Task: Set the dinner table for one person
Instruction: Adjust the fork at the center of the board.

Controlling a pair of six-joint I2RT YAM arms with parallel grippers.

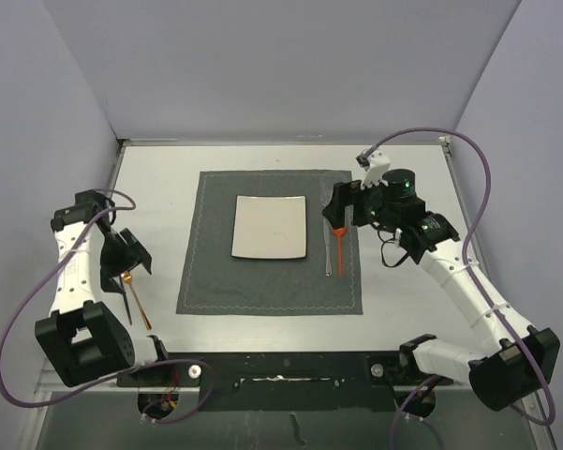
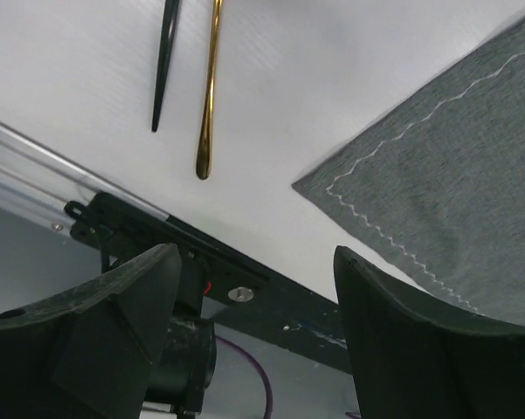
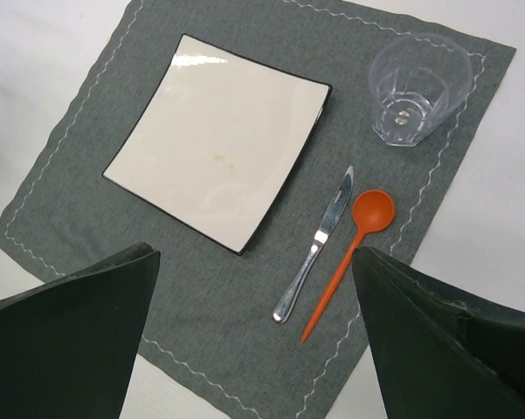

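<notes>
The white dinner table (image 1: pixel 150 187) carries a dark grey placemat (image 1: pixel 206 272) with a white square plate (image 1: pixel 270 227) in its middle. Right of the plate lie a silver knife (image 3: pixel 316 244) and an orange spoon (image 3: pixel 349 253), side by side. A clear glass (image 3: pixel 417 87) stands on the mat's far right corner. My right gripper (image 1: pixel 342 211) hangs open and empty above the knife and spoon. My left gripper (image 1: pixel 129 253) is open and empty at the left, above a gold utensil (image 2: pixel 210 87) and a black one (image 2: pixel 166 61) lying on the bare table.
The black front rail (image 2: pixel 245 279) runs along the near edge, close to the gold utensil's handle end. The placemat's near left corner (image 2: pixel 445 183) lies right of my left gripper. Grey walls enclose the table on three sides.
</notes>
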